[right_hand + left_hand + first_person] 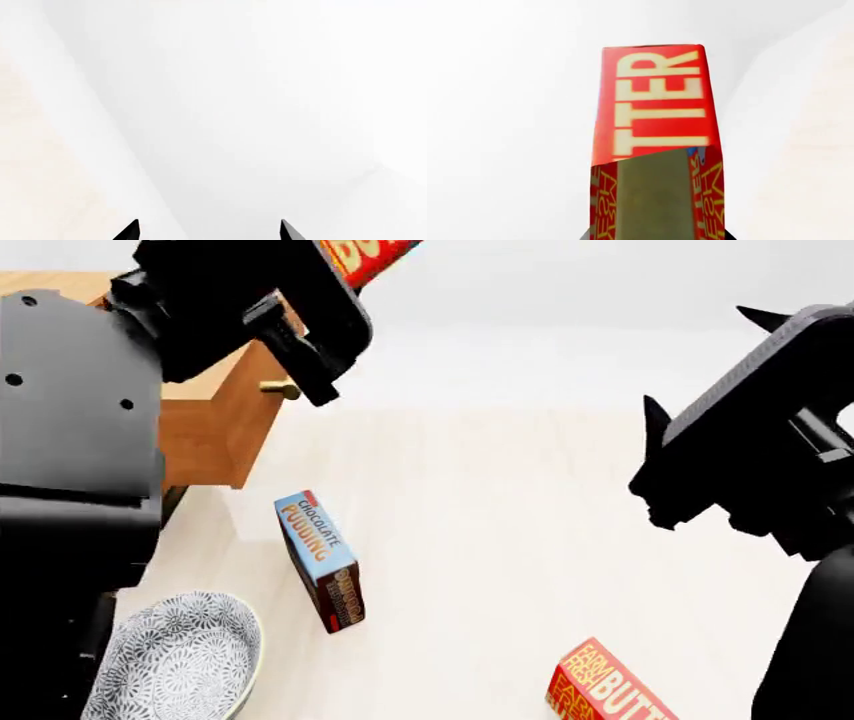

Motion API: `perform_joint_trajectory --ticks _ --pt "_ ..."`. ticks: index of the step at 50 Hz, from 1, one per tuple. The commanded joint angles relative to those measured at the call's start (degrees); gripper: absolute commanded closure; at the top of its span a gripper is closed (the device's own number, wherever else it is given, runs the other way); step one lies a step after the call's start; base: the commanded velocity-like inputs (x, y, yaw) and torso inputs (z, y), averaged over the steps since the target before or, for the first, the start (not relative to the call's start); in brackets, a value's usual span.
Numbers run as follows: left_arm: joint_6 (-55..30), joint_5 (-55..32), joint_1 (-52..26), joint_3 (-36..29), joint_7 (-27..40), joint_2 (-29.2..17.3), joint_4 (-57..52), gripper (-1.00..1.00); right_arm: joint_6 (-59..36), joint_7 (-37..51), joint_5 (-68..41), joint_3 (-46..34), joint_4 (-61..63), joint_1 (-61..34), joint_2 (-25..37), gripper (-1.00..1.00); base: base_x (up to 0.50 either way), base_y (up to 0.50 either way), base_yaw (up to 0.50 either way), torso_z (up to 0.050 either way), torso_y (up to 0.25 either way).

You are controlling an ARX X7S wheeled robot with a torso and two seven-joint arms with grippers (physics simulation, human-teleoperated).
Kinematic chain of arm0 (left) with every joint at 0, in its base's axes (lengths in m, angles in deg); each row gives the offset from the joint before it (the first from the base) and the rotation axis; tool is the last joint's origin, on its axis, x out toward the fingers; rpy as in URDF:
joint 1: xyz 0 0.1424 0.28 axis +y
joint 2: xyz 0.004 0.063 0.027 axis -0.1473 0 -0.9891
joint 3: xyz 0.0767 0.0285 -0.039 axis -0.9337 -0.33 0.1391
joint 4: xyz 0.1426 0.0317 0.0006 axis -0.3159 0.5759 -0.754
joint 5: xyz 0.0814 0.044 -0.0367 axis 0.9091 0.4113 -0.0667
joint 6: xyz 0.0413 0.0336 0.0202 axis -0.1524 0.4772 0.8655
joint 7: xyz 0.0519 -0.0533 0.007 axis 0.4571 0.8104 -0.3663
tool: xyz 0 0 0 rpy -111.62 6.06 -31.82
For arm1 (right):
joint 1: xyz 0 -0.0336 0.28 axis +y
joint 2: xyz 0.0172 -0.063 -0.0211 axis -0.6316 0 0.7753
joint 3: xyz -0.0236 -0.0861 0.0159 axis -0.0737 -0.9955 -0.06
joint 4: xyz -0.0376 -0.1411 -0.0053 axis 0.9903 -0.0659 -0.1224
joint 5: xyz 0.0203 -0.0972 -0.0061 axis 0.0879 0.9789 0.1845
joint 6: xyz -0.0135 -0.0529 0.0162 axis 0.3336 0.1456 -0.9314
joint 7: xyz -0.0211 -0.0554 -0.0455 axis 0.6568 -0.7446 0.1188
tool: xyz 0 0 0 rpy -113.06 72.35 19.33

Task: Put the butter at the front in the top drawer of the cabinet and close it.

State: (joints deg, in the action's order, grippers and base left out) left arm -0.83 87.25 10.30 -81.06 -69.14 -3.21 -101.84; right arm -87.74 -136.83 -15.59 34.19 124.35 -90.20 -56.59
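Head view is showing the left end effector (350, 265) gripping the butter (363, 258) high at the top, left of centre, just right of the cabinet (200, 430), whose top drawer (220, 400) is standing pulled out with its brass handle (278, 389) showing. Left wrist view is showing the carton (654, 100) clamped between the fingers (654, 195). The right end effector (208, 231) is hanging open at the right, holding nothing. On the counter (534, 540) are lying a pudding box (320, 558), a patterned bowl (180, 658) and a second butter carton (607, 685).
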Motion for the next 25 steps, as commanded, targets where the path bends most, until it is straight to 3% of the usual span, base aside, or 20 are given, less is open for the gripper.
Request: perform_joint_trajectory --ticks 1,5,11,17,20,25 --pt "-33.27 1.99 -13.97 3.72 -0.93 8.41 9.38 1.00 -25.11 -9.12 5.26 3.44 5.58 -5.12 -13.52 -1.00 0.00 0.00 0.00 0.000 0.000" --pt "-34.21 2.85 -15.75 9.79 3.31 12.81 17.86 1.00 -41.06 -16.36 12.48 0.53 6.82 -11.48 -16.80 -1.00 0.00 0.00 0.00 0.003 0.000" --pt "-32.10 3.59 -21.70 17.85 11.09 17.23 37.40 1.00 -42.21 -32.48 29.57 5.79 1.77 -14.86 -26.31 -1.00 0.00 0.00 0.00 0.000 0.002" --pt "-20.11 1.37 -33.35 27.08 22.93 18.30 68.57 1.00 -42.72 -37.94 33.34 7.19 2.13 -15.45 -27.94 -1.00 0.00 0.00 0.00 0.000 0.002" --pt "-8.90 -1.96 -42.76 32.53 34.30 17.06 92.98 1.00 -42.73 -38.89 33.00 8.06 2.55 -15.43 -27.95 -1.00 0.00 0.00 0.00 0.000 0.000" --pt "-13.07 -9.27 -43.25 32.42 41.69 15.46 93.21 1.00 -42.74 -39.19 30.57 10.13 2.84 -15.14 -27.95 -1.00 0.00 0.00 0.00 0.000 0.002"
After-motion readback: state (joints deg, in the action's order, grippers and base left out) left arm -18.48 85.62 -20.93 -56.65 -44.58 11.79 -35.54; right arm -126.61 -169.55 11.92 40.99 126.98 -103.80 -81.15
